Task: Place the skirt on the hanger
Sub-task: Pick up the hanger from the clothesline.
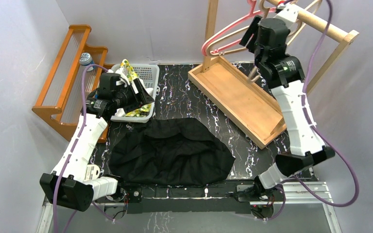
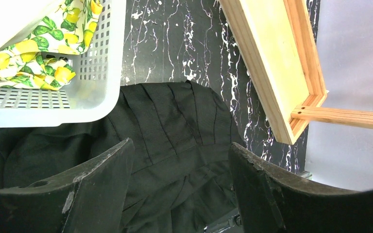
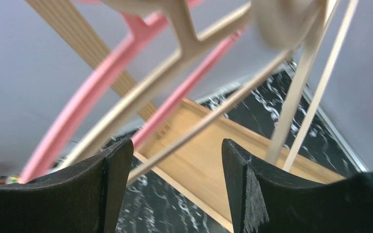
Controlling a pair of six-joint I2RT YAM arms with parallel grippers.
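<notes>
The right gripper (image 3: 175, 158) is hovering wide open and empty among the crossed pink hanger (image 3: 92, 98) and beige hanger (image 3: 177, 29) (tangled, perhaps), so it is risking dragging both off the rail (image 1: 328, 27), while the skirt (image 1: 170, 150) is lying crumpled on the table (image 1: 175, 77) before the gaping, empty left gripper (image 2: 182, 151).

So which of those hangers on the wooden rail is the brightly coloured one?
The pink hanger, reaching furthest left off the wooden rail in the top view; the other hangers beside it are pale beige.
</notes>
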